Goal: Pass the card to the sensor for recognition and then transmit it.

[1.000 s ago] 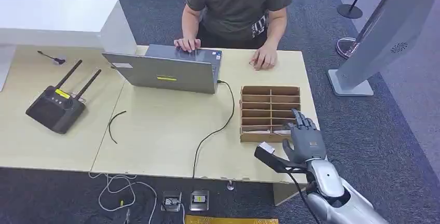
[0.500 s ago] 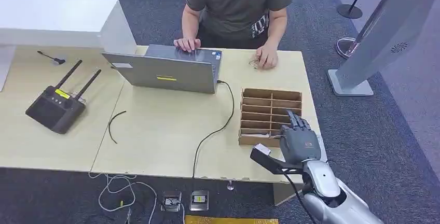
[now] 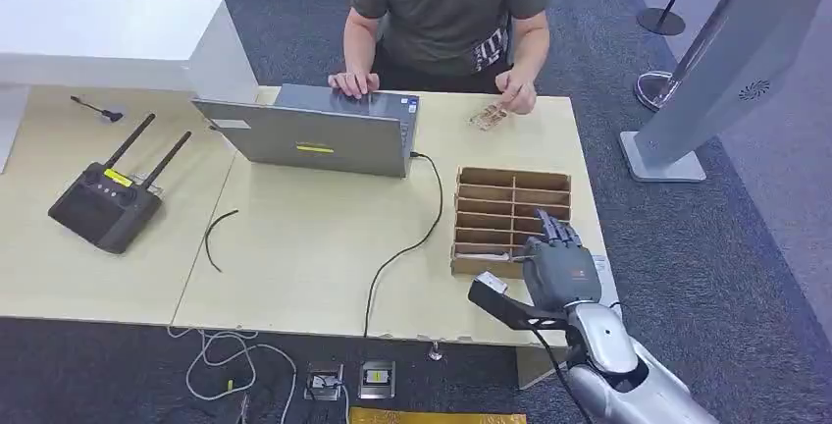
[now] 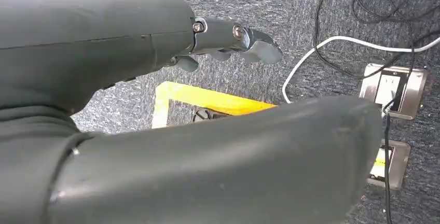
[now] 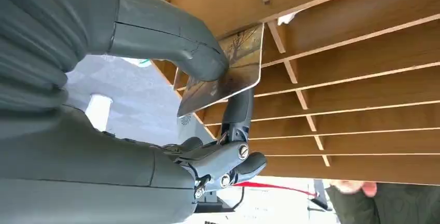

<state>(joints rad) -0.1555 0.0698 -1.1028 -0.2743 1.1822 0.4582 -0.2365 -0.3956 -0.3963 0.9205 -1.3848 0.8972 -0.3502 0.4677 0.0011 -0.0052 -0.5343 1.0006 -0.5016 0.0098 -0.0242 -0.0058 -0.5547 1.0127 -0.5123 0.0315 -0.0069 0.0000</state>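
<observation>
Glossy card [image 5: 228,71] sits pinched between the right hand's [image 3: 557,269] thumb and a finger, just over the wooden slotted tray [image 3: 510,181] on the worktop [image 3: 304,247]. Left hand [image 4: 228,37] hangs empty, fingers extended.

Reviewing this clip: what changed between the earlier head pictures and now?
The right hand barely moved, staying at the near right corner of the cardboard slot box. It now pinches a card between thumb and finger, as the right wrist view shows. The person's hand lifted off the table, uncovering a small item. The laptop, the controller and the box stayed put.
</observation>
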